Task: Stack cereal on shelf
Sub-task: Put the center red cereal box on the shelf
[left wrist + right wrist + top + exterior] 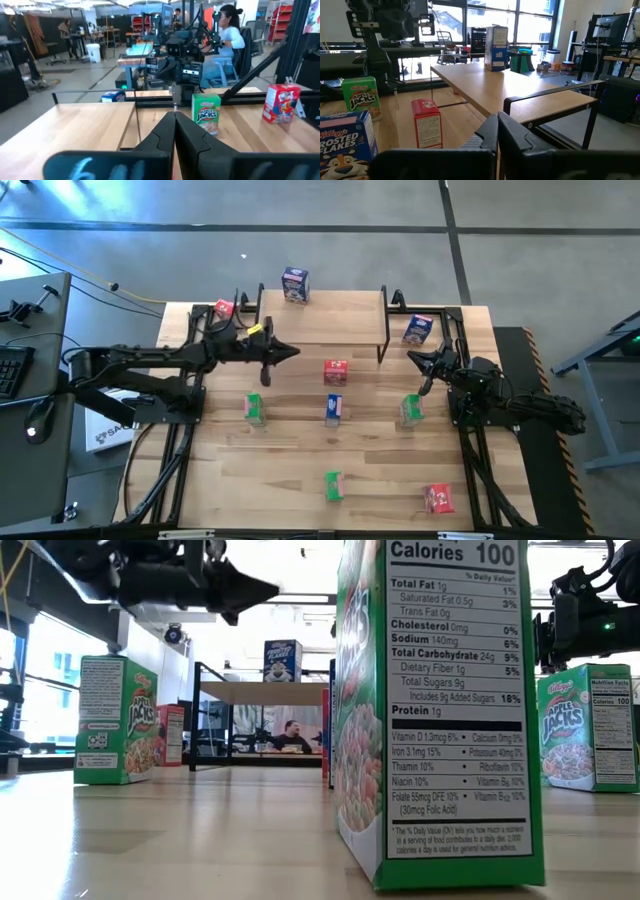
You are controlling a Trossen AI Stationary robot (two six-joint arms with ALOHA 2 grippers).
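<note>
Currently both grippers are closed and empty. Left gripper [292, 353] hovers left of centre in the high view, just in front of the shelf [330, 315], tips pointing at the red box [335, 371] beside it. Right gripper [416, 356] sits at the shelf's right front leg, near the blue box [418, 330] at upper right.

Only one box is on the shelf: a blue one [294, 284] at its back edge. Another red box [223, 310] stands at upper left behind the left arm.

Mid-table row: green box [254, 408], blue box [334, 409], green box [411, 410]. Bottom of frame: green box [333, 485] at centre, red box [438, 498] at lower right.

Low view: the centre green box [440, 710] fills the middle of the frame and blocks the right part of the shelf [262, 692]. A person shows beyond the table, under the shelf top.
</note>
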